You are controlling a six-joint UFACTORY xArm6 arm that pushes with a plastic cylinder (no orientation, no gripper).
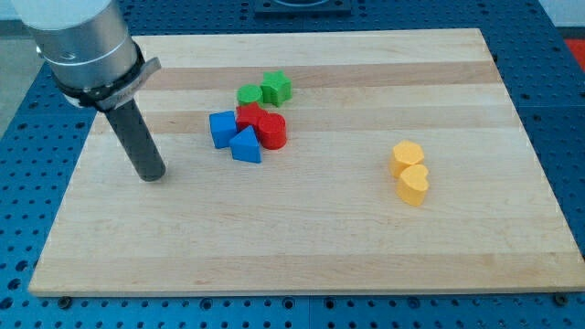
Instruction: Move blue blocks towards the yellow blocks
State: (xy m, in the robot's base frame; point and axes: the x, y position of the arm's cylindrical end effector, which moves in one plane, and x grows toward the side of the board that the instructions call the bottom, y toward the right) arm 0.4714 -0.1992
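Observation:
A blue cube [221,129] and a blue triangular block [246,145] sit left of the board's middle, touching each other. Two yellow blocks lie at the view's right: a hexagonal one [407,156] and a heart-shaped one [413,185] just below it, touching. My tip [151,174] rests on the board to the left of the blue blocks, apart from them by roughly a block's width or more. The yellow blocks are far to the right of the tip.
Two red blocks [265,126] touch the blue ones on their right. A green round block [249,94] and a green star-like block [276,88] sit just above the red ones. The wooden board [302,247] lies on a blue perforated table.

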